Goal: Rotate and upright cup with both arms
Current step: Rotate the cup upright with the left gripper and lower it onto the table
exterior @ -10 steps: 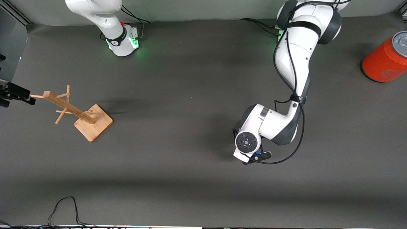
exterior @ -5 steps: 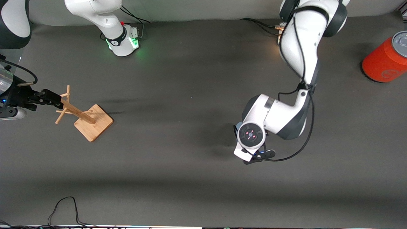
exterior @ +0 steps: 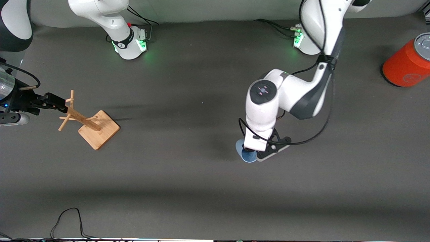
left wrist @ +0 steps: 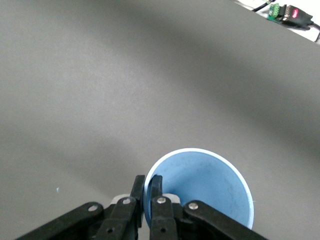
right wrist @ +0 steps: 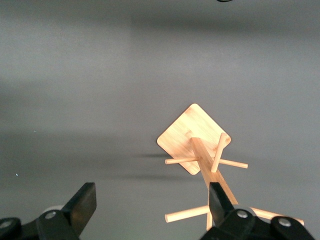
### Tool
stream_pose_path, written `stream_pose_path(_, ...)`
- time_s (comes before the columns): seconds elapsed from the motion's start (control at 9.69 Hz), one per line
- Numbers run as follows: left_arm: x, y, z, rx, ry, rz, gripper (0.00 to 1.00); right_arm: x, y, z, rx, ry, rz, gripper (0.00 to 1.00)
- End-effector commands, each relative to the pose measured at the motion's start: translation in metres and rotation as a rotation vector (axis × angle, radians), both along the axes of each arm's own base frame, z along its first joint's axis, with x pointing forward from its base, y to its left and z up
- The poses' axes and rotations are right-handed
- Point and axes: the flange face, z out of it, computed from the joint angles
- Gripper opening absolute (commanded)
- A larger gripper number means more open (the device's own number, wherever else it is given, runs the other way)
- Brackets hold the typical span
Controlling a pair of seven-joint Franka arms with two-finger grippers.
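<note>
The light-blue cup is near the middle of the table, its mouth facing up. My left gripper is shut on its rim. In the left wrist view one finger is inside the cup and the other is outside the wall, with the gripper pinching it. I cannot tell if the cup's base touches the table. My right gripper is open and empty at the right arm's end of the table, by the top of the wooden peg rack. In its wrist view the gripper has wide-set jaws.
A wooden peg rack stands on its square base near the right arm's end, also in the right wrist view. An orange-red can stands at the left arm's end. A black cable lies at the table edge nearest the camera.
My left wrist has swung up and turned, and the cup now shows beside the hand instead of hidden under it. My right gripper came in to the rack's top, then held still.
</note>
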Motion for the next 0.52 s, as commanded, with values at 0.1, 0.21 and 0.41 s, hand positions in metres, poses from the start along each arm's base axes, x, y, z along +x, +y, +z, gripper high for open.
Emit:
stream_pose_path(0.1, -0.047, -0.022, -0.061, 0.114, -0.168, 0.018, 0.0, -0.007, -0.019, 0.008, -0.01, -0.014, -0.03, 1.0)
stream_pose_path(0.21, -0.054, -0.027, -0.072, 0.131, -0.196, 0.029, 0.0, -0.007, -0.021, 0.009, -0.01, -0.016, -0.033, 1.0)
stream_pose_path(0.41, -0.074, -0.043, -0.096, 0.154, -0.258, 0.041, 0.0, -0.002, -0.015, 0.011, -0.012, -0.046, -0.023, 1.0)
